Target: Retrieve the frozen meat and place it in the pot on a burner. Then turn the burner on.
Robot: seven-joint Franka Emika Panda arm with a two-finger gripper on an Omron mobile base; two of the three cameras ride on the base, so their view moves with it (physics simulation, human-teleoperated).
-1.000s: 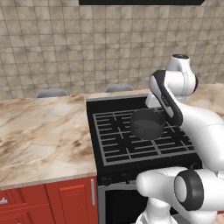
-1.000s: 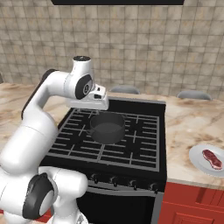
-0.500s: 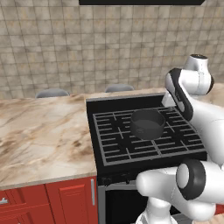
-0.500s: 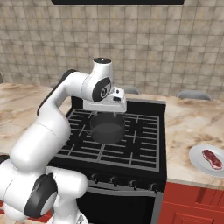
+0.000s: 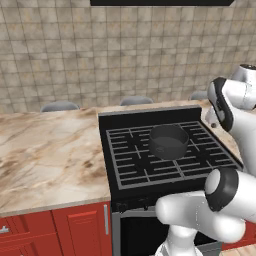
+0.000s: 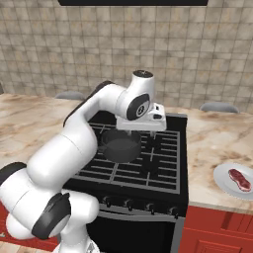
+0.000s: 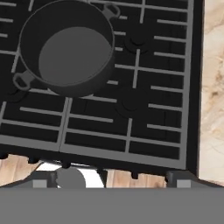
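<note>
The end effector point(image 6: 142, 128) hangs above the black range point(image 6: 163, 185), a little above and just to the right of the pot point(image 6: 120, 146). In the hand view its two grey fingertips point(image 7: 177, 178) sit far apart at the bottom of the picture, so it is wide open, and it holds nothing.

There is one pot, dark grey, round and short, with two small loop handles. It stands upright and empty on a burner point(image 7: 94, 98) in the middle back part of the grate. In the hand view, two bare burner caps lie on the side of the pot that faces the marble edge, one nearer the range's front edge than the other, and grate bars run open all around them.

There is one piece of frozen meat point(image 6: 239, 179), red-pink with pale streaks. It lies far to the right of the pot, well apart from it, on one white plate point(image 6: 223, 184) near the front edge of the desk point(image 6: 210, 141).

The marble desk runs on both sides of the pot's range. To the left of the pot it is a broad stretch point(image 5: 50, 150). A row of small knobs lines the range front, below the pot. Red cabinet doors point(image 5: 80, 227) sit under the desk, and a tiled wall point(image 5: 100, 55) stands behind the pot.
</note>
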